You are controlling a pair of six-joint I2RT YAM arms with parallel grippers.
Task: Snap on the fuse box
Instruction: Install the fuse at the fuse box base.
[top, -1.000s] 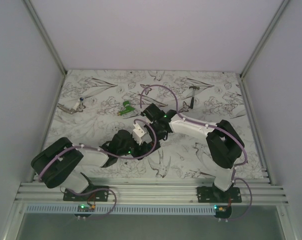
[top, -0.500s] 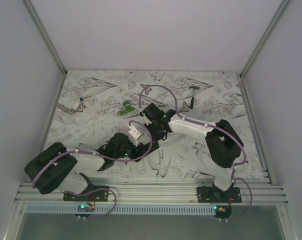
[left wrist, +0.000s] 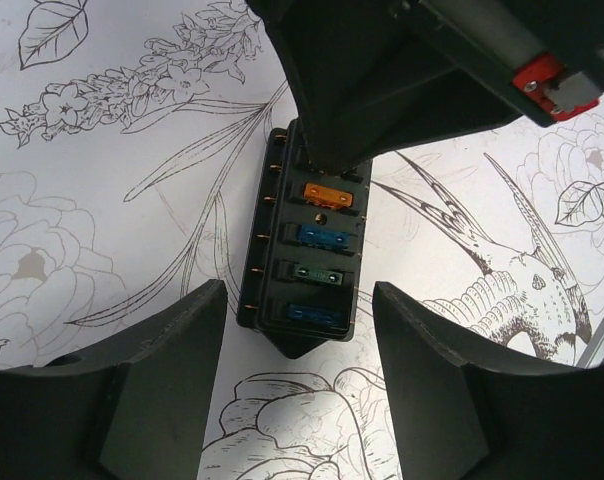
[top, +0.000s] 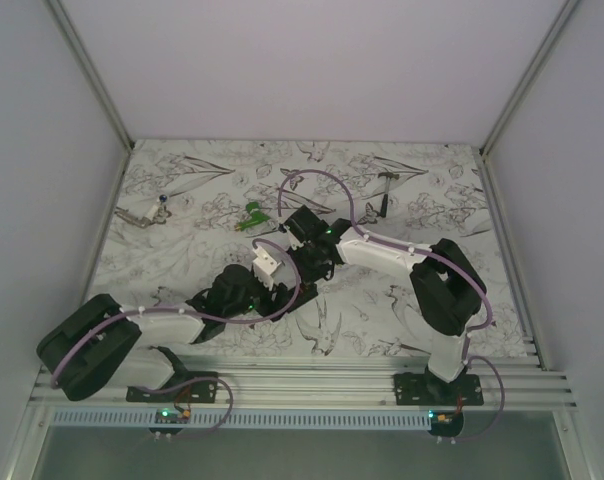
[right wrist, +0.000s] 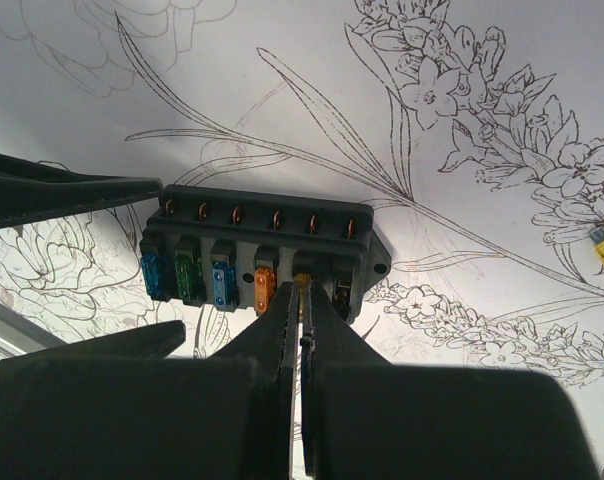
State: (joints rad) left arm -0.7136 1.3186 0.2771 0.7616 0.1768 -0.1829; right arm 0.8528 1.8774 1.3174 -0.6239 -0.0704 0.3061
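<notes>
Fuse box (right wrist: 267, 250), lying flat on floral table (left wrist: 102, 200): right gripper (right wrist: 302, 290), fingers together, is bearing on one end while left gripper (left wrist: 300, 330), fingers apart, is flanking it untouched, likely risking the unbraced box tipping or skidding.

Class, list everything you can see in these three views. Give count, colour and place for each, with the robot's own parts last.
fuse box: one, black, mid-table between both hands
fuses: at least four, orange, green and two blue, in a row in the box
plastic piece: one, green, beyond the hands
small tool: one, dark, far right of centre
metal object: one, silvery, far left, too small to identify
table: one, white with floral line drawings
left hand: one, black, open astride the box's end
right hand: one, black, shut, tips at the box
</notes>
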